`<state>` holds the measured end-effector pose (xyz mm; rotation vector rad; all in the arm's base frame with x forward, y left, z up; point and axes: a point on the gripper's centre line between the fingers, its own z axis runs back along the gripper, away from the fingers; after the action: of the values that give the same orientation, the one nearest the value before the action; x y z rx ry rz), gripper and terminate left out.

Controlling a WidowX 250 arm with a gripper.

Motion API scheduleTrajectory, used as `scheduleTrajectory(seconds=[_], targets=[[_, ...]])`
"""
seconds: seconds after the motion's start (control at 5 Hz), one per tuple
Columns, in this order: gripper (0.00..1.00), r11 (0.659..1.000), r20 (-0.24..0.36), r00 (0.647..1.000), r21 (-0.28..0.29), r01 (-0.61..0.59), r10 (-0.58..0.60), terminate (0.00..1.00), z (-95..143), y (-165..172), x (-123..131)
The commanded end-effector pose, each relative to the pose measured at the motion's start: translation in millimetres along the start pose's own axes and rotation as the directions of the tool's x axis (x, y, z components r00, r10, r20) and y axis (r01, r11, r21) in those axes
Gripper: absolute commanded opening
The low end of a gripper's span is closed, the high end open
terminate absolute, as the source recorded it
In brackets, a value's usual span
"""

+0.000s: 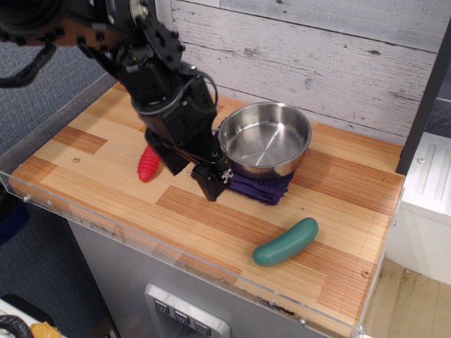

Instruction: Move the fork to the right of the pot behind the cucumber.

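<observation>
The black robot gripper (215,182) hangs low at the left edge of the folded purple cloth (259,186); how wide it stands I cannot tell. The red-handled fork (149,163) lies on the wooden desk (106,151) left of the shiny steel pot (266,139), mostly hidden by the arm. The teal-green cucumber (285,242) lies nearer, to the right.

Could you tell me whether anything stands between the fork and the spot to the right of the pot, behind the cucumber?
Yes. The pot, sitting on the purple cloth, lies directly between the fork at its left and the bare wood to its right, behind the cucumber. The fork must travel over or around it.
</observation>
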<state>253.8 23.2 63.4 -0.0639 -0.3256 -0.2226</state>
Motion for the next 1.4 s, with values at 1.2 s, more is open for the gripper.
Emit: scheduleTrajectory(seconds=[1.2], targets=[[1.00,0.899,0.023,0.928,0.242,-0.365,0.371,0.00,-31.3,95.9,5.9]])
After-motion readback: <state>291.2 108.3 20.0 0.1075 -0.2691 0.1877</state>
